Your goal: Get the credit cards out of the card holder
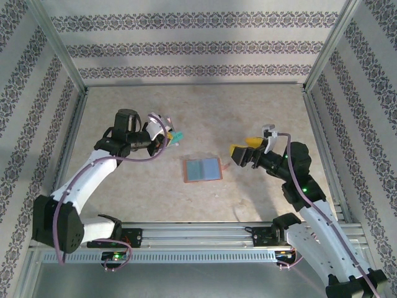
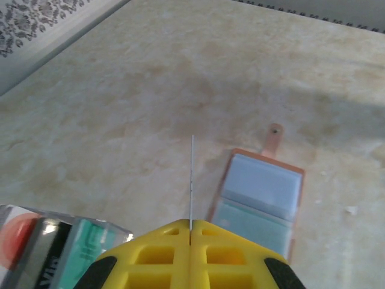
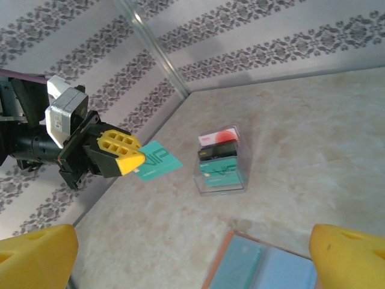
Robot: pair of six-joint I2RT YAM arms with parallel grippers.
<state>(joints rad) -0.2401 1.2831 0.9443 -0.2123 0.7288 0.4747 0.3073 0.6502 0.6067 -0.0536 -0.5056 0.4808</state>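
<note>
Closest to my lens in the left wrist view, the left gripper (image 2: 190,233) fills the bottom edge. Its yellow fingers (image 2: 150,259) are pressed together on a thin teal plastic card (image 2: 192,180), which I see edge-on as a pale line rising toward the middle of the frame. The right wrist view shows that same gripper (image 3: 133,161) at centre left, with the card (image 3: 159,161) flat-on, sticking out to the right and carrying pale lettering.

Just beside the fingers, in the lower left corner of the left wrist view, sits a clear plastic box (image 2: 54,241) holding a red, black and teal stack. In the right wrist view the box (image 3: 221,161) stands on the beige marbled table (image 3: 313,132), right of the held card.

Further out, the small tan-brown card holder (image 2: 260,195) lies open and flat on the table, right of centre in the left wrist view. Its grey-blue pockets face up and a strap tab points toward the top of the frame. I cannot tell whether any card sits in the pockets.

From above, the holder (image 1: 202,168) lies mid-frame between the two arms, touched by neither. The right gripper (image 1: 244,151) hovers just to its right, jaws spread wide. Its yellow fingertips (image 3: 36,253) sit at opposite bottom corners of the right wrist view, with the holder (image 3: 264,268) low between them.
</note>
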